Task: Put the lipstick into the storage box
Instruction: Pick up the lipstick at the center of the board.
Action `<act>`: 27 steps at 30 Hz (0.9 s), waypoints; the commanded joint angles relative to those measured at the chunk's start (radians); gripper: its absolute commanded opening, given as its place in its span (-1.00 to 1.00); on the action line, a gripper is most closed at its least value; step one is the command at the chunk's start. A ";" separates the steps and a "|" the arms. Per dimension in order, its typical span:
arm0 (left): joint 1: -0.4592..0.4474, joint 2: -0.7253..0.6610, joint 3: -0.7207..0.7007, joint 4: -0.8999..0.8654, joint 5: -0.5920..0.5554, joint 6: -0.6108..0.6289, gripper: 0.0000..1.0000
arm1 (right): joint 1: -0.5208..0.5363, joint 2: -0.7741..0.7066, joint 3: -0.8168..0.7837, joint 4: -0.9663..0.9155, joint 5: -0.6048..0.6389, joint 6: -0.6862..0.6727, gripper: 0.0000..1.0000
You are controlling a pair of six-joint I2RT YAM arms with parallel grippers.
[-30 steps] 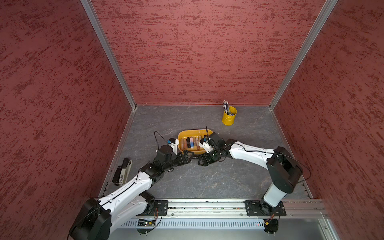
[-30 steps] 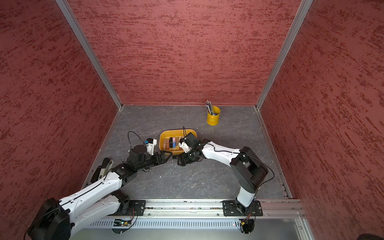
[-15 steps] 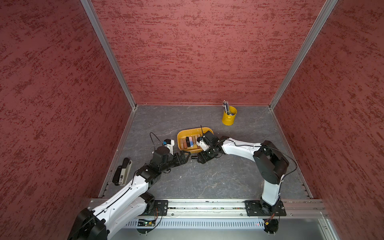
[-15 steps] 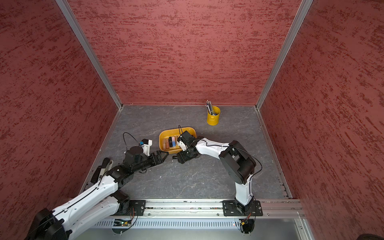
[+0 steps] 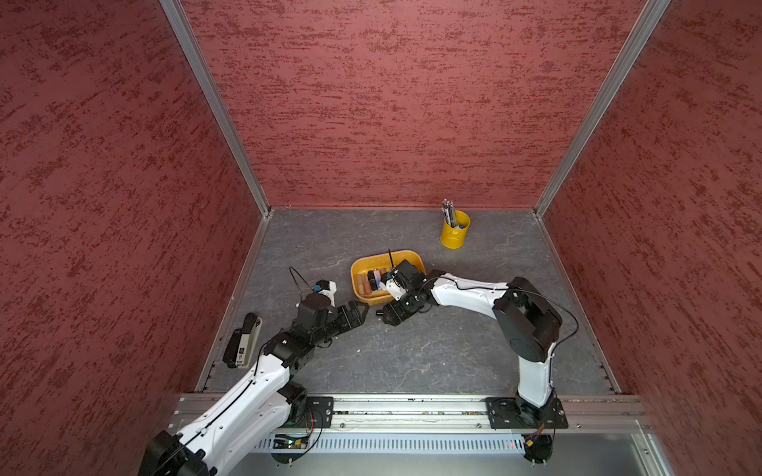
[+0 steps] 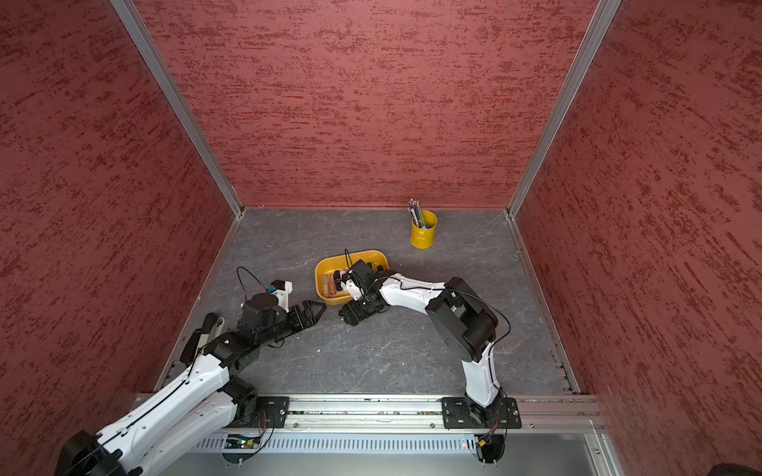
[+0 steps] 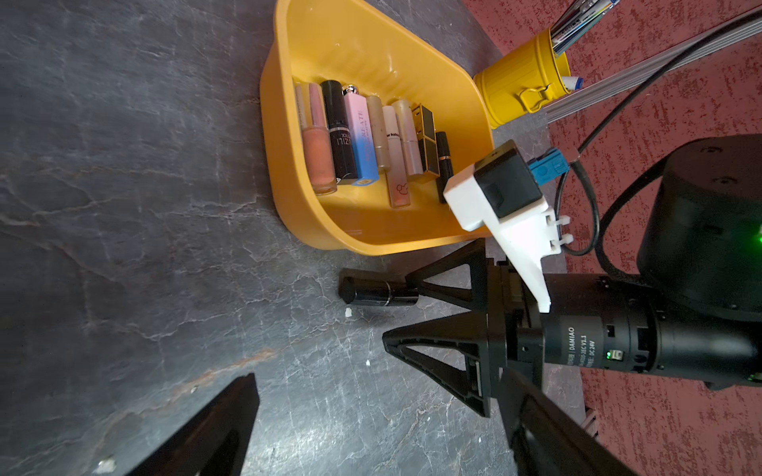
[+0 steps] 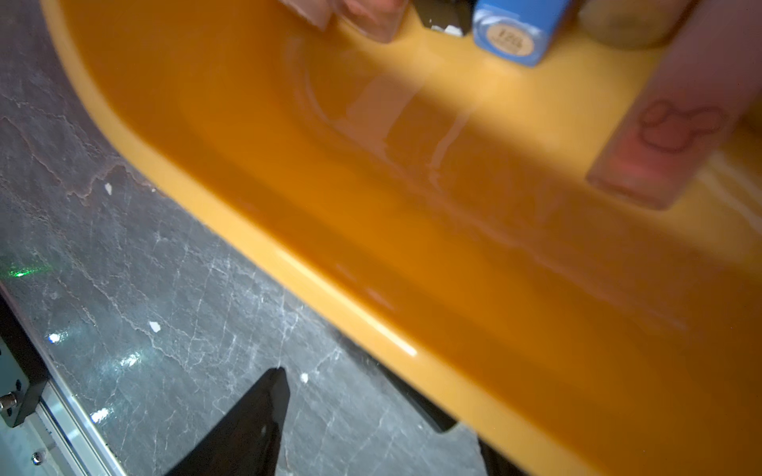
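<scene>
- storage box (image 5: 371,259): mid-frame in both top views, on the grey table (image 5: 412,354). A row of cosmetic tubes (image 7: 371,136) lies side by side inside, across most of its width.
- black lipstick (image 7: 377,291): flat on the table, outside the box and just beside its near wall. In the left wrist view it sits centre frame, just below the box rim.
- right gripper (image 7: 398,311): low over the table beside the box, fingers spread apart and not clamped on anything. One end of the black lipstick sits at the tip of one finger; can't tell whether they touch.
- left gripper (image 5: 359,308): just lower left of the box in the top views, fingers wide apart, gripping nothing. Its tips point towards the right gripper, and the black lipstick lies between the two.
- right wrist view: blurred, with the box's orange wall filling most of the frame.
- pen cup (image 5: 453,235): upper right of the box and well apart from it, near the back wall.
- handheld device (image 5: 243,340), black and grey: at the table's left edge.
</scene>
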 commanded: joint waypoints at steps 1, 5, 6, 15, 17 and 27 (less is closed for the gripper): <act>0.007 -0.018 -0.018 -0.019 -0.008 -0.004 0.91 | 0.012 0.018 0.023 0.021 -0.028 -0.018 0.49; 0.010 -0.029 -0.028 -0.018 -0.007 -0.008 0.91 | 0.028 0.013 0.011 0.016 -0.039 -0.033 0.47; 0.012 -0.030 -0.030 -0.019 -0.007 -0.010 0.90 | 0.034 0.013 0.007 0.016 -0.039 -0.041 0.46; 0.023 -0.059 -0.033 -0.044 -0.009 -0.011 0.91 | 0.093 0.063 0.060 -0.044 0.102 -0.081 0.40; 0.028 -0.080 -0.033 -0.070 -0.020 -0.013 0.90 | 0.107 0.083 0.081 -0.066 0.149 -0.084 0.37; 0.065 -0.185 -0.064 -0.146 -0.040 -0.039 0.91 | 0.126 0.130 0.120 -0.103 0.256 -0.055 0.03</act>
